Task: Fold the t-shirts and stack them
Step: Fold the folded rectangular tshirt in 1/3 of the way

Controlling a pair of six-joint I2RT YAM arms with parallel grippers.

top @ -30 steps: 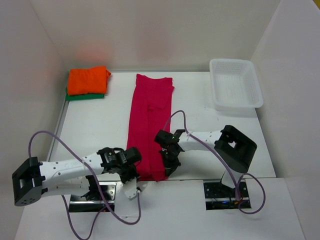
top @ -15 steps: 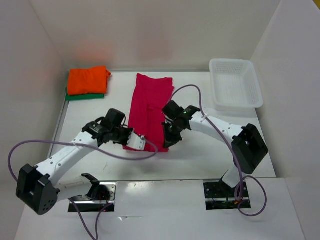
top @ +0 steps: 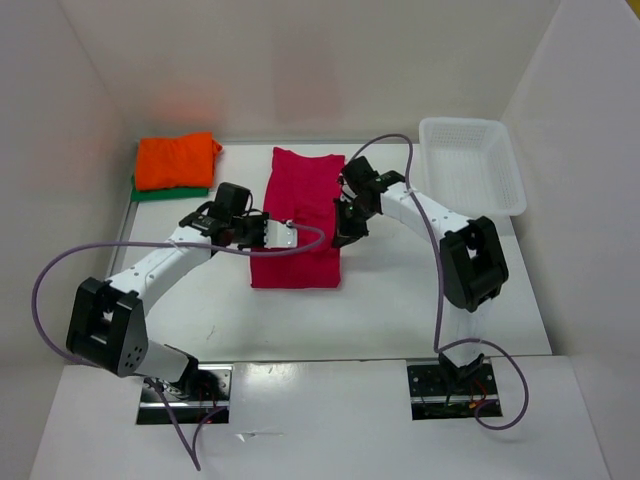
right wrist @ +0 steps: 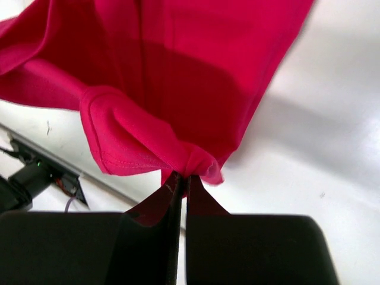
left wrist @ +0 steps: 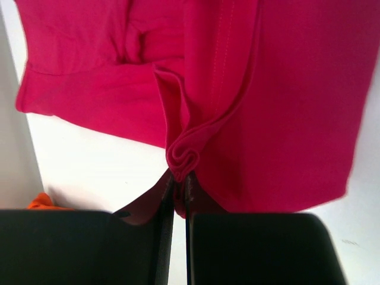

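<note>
The magenta-red t-shirt (top: 298,225) lies in the middle of the table, its near part being folded back toward the far end. My left gripper (top: 283,236) is shut on its bunched hem (left wrist: 183,155) at the left side. On the right side my right gripper (top: 345,237) is shut on the other hem corner (right wrist: 190,163), held a little above the table. An orange t-shirt (top: 176,160), folded, rests on a folded green t-shirt (top: 168,193) at the back left.
A white mesh basket (top: 470,166) stands at the back right. White walls close the table on the left, back and right. Purple cables loop from both arms over the near table.
Both grippers have carried the near hem of the magenta-red t-shirt from the table's front edge toward the back, so the long strip is now partway through being folded.
</note>
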